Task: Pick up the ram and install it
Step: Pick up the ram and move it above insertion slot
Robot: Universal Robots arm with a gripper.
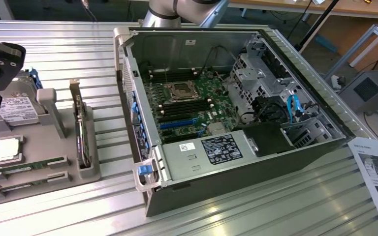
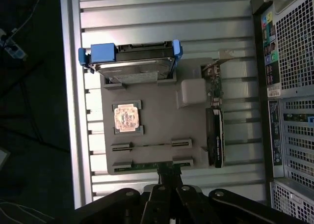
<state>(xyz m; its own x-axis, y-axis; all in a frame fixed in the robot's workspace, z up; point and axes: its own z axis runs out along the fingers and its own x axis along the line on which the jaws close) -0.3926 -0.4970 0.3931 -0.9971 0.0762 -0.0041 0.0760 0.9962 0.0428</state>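
Stretching ribbed silver metal table [image 1: 255,211] across the exterior view, bare along the lower edge; seating thin green ram stick [image 2: 147,165] in grey plastic tray [image 1: 41,147], lower left; hanging black gripper [image 2: 169,177] clenched on nothing above

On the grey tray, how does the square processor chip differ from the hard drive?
Pose: the processor chip lies flat in its recess; the hard drive stands propped up in its holder. Size: the hard drive is bigger than the processor chip. Look: the processor chip is a bare metal square; the hard drive carries a white label and blue side rails. Both sit on the grey tray.
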